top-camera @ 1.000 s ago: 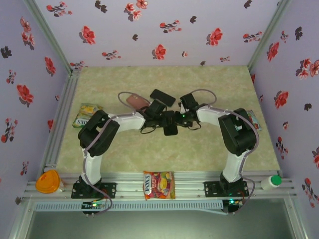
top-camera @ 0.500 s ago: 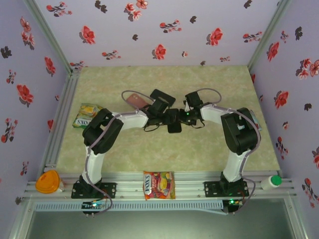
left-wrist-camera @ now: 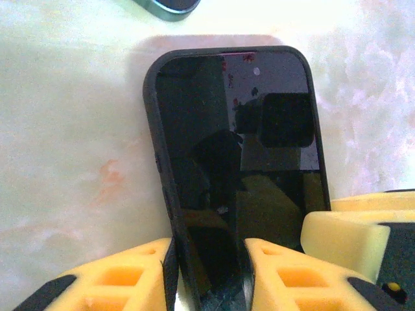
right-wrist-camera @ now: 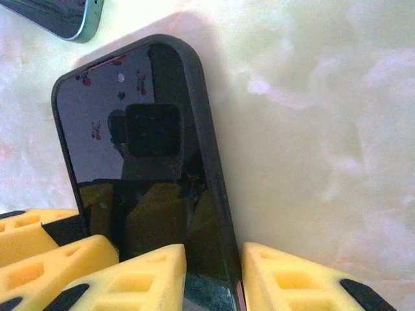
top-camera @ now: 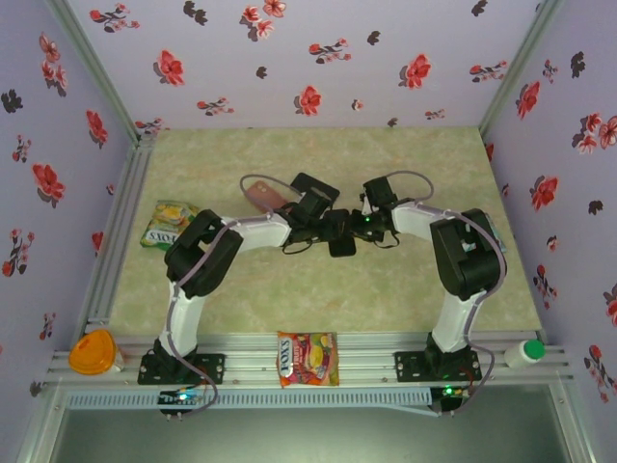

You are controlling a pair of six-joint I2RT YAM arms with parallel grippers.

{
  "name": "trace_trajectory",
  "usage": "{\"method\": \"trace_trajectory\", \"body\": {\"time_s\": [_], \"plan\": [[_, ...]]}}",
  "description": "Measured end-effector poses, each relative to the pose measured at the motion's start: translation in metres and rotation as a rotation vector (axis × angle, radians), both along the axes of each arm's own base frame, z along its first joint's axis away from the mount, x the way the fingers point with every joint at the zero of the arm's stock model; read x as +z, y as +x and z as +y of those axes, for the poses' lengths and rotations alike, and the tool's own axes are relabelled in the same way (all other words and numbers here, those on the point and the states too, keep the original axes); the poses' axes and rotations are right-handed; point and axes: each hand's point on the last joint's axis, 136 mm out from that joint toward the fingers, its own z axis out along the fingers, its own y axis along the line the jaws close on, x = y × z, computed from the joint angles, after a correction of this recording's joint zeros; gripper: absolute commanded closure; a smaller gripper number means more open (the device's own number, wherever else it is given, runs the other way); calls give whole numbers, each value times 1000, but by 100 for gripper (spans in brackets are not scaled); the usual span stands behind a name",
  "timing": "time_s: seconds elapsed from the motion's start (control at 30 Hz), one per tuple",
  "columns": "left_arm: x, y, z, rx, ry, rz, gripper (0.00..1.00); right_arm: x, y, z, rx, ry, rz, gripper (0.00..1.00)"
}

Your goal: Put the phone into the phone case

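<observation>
Black phone (left-wrist-camera: 237, 162) | bottom end hidden between left tool (left-wrist-camera: 209, 265) fingers (left-wrist-camera: 123, 278)

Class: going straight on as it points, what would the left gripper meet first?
Beyond the phone that the left gripper grips, probably the dark rounded object, slightly left of its line; depth is unclear.
</observation>
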Motion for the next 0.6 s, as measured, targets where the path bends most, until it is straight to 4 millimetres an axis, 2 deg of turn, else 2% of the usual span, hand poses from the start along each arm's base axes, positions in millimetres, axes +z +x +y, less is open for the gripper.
{"method": "trace_trajectory", "body": {"time_s": [0.6], "plan": [[1,5,-11,-8,-11,-10,65,0,5,-11,-30,1,1,69]]}}
